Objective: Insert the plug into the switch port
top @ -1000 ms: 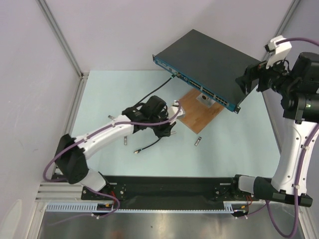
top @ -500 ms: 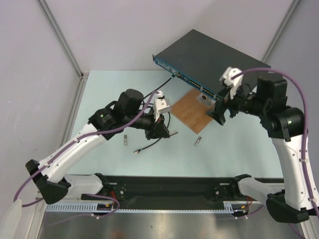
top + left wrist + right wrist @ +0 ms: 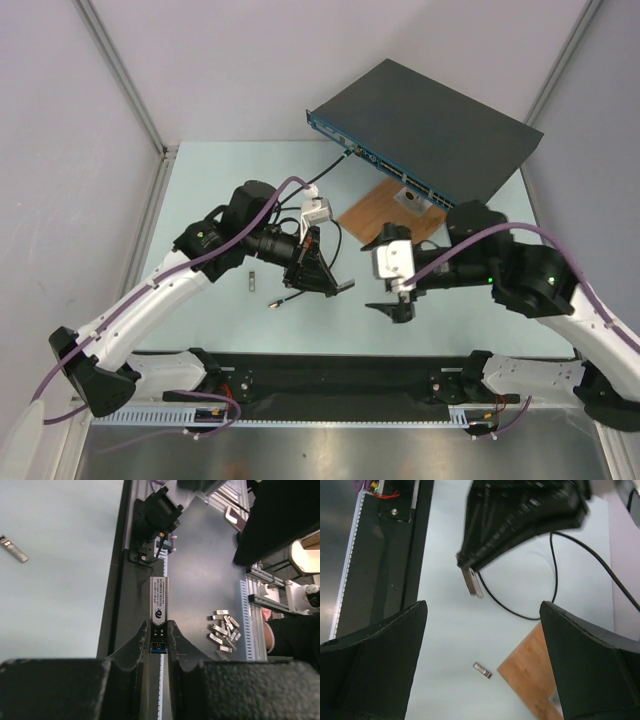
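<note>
- The switch [image 3: 430, 120] sits at the far side of the table [image 3: 200, 200], turned at an angle, with its blue row of ports facing the arms.
- A black cable [image 3: 554, 580] runs up to the left end of that row. I cannot tell from here whether it is seated in a port, and the ports are too small to say what is in the others.
- The plug [image 3: 159, 602], a slim silver piece with a printed label, is off the table, pinched at its rear end between the narrowly set jaws of the left gripper [image 3: 159, 627]. It is well apart from the switch.
- The right gripper [image 3: 482, 610] hangs near it with its jaws spread wide and nothing between them.
- The left gripper's black bulk hides the rear end of the plug from the right wrist camera, and most of the plug pokes out.
- One loose silver module [image 3: 481, 670] lies on the pale blue-green table near the corner of a wooden board [image 3: 385, 215]. The board's far edge slips under the switch.
- A heap of similar silver modules [image 3: 223, 630] lies on the grey metal shelf [image 3: 200, 580] beyond the black base rail.
- Plain grey wall panels [image 3: 200, 60] in aluminium framing close in the cell.
</note>
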Robot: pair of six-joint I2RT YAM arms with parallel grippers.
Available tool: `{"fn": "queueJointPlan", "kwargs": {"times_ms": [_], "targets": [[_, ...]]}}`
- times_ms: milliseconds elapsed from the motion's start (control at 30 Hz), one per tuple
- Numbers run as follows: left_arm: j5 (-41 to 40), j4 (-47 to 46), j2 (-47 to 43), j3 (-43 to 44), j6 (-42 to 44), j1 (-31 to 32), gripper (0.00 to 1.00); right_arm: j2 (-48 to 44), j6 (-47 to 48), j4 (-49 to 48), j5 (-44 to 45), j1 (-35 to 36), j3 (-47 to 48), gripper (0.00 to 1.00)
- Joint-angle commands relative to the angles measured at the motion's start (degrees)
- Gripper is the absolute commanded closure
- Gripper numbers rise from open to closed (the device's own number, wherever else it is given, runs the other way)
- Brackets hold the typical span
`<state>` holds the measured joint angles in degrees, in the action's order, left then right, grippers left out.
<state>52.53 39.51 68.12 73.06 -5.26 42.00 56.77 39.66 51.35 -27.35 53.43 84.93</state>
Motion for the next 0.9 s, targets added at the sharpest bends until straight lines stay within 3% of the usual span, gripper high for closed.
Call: {"fn": "queueJointPlan", "kwargs": {"times_ms": [0, 233, 433, 600, 867], "targets": [[6.18, -3.38, -0.7, -0.2, -3.8, -0.42, 1.0, 3.16, 4.54, -1.96, 11.67, 9.63, -0.63, 0.0], [7.5, -4.61, -1.14, -1.69, -5.82, -0.69, 1.0, 6.33, 7.45, -2.48, 17.94, 16.44, -1.78, 0.05], [8.11, -4.26, -2.11, -2.74, -5.47, -0.6, 1.0, 7.82, 7.98, -2.05, 20.58, 16.71, -1.52, 0.14], [7.67, -3.47, -2.55, -3.01, -4.68, -0.69, 1.0, 7.74, 8.68, -0.47, 22.08, 16.71, -1.78, 0.3], [7.67, -4.26, -2.2, -2.66, -5.82, -0.69, 1.0, 7.65, 10.43, 0.42, 22.96, 17.23, -2.4, 0.63]]}}
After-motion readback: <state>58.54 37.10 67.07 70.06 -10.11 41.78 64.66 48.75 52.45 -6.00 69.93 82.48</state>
